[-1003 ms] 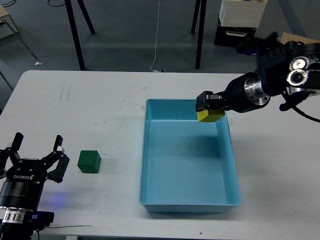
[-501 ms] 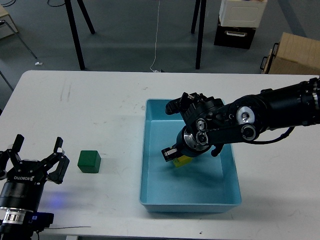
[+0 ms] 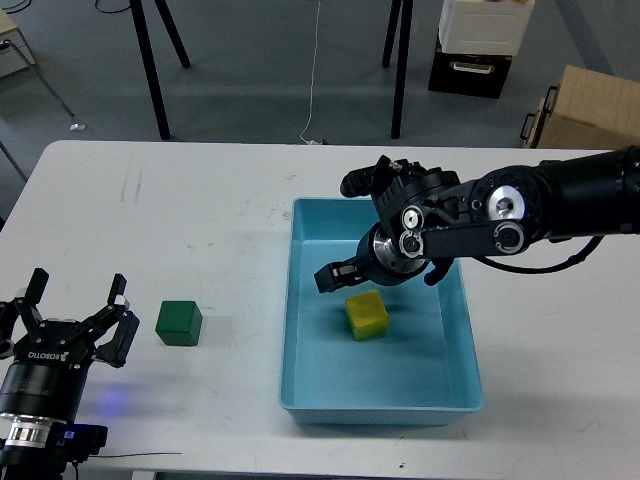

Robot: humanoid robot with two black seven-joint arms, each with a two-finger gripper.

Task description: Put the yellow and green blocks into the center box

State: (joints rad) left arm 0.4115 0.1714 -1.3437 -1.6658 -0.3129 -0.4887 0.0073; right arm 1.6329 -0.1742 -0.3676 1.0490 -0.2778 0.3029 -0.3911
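Here, a small yellow cube-shaped block (image 3: 367,315) is seen lying on the floor of the shallow light-blue rectangular plastic box (image 3: 300,330), roughly in the middle of it and slightly tilted relative to the box walls. The box is set on the white table (image 3: 180,210), right of centre.

The right hand (image 3: 340,274) is held over the box, just above and to the left of the yellow block, at the end of the black arm that comes in from the right edge. Its two dark fingers are seen apart, and nothing is gripped between them; the yellow block lies free beneath them, not touched by either finger as far as can be told.

A small dark-green cube-shaped block (image 3: 178,323) is found on the table, well left of the box and apart from its wall. The left hand (image 3: 72,310) is positioned at the lower left corner, near the green block but not touching it. Its black fingers are spread wide and nothing is held in them.

Beyond the far edge of the table, the grey floor is seen with black metal stand legs (image 3: 152,60), a thin white cable (image 3: 314,70) and, at the upper right, a brown cardboard carton (image 3: 580,110) and a cream-and-black case (image 3: 480,40).
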